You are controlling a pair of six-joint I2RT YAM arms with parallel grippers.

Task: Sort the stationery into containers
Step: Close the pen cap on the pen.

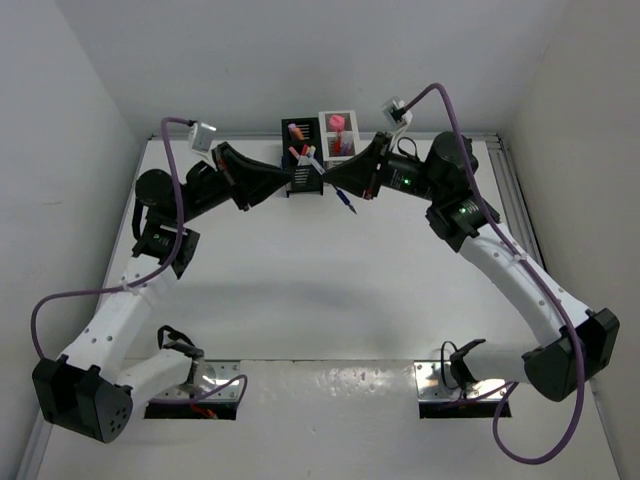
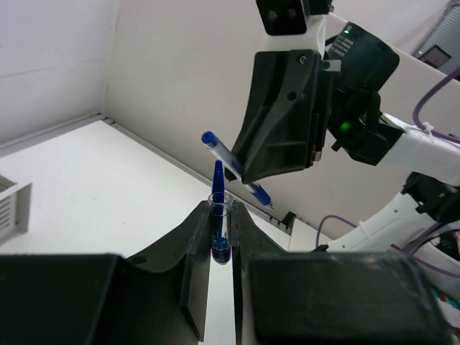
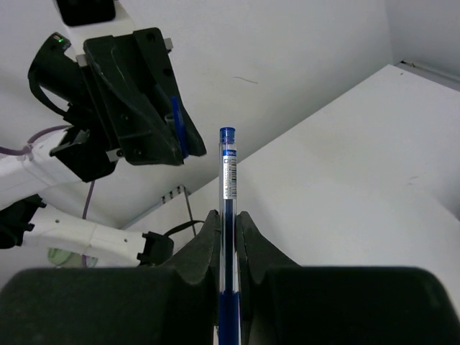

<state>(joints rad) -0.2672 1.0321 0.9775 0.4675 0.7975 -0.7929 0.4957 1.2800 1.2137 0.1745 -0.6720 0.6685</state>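
Blue ink is showing through the slim, clear plastic ballpoint pen (image 3: 228, 180) that the right gripper (image 3: 228, 217) is clamping; its black jaws are pressing tight on the lower barrel, and the blue-plugged end is standing up past the fingertips in the right wrist view; the left gripper (image 2: 220, 213) is likewise clenching a short clear plastic cap (image 2: 218, 183) with a pointed blue clip, which is sitting upright between its jaws; seen from above, both grippers are hovering over the white tabletop (image 1: 330, 290) near the middle of its far edge, their tips facing each other and close together; the pen is slanting out of the right gripper toward the near edge, and in the right wrist view it is standing clearly apart from the cap; just beyond the gripper tips, close to the far edge, the square black pen holder (image 1: 303, 178) with slotted sides is standing upright, with the matching square white pen holder (image 1: 323, 130) touching its right side, a little nearer the far edge; a stubby pink piece (image 1: 295, 130) and several thin red and white pens (image 1: 302, 152) are poking out of the black holder; another pink piece (image 1: 338, 123) and red pens (image 1: 340, 146) are resting in the white one; purple cables (image 1: 178, 185) are looping along both arms toward the near corners of the table.
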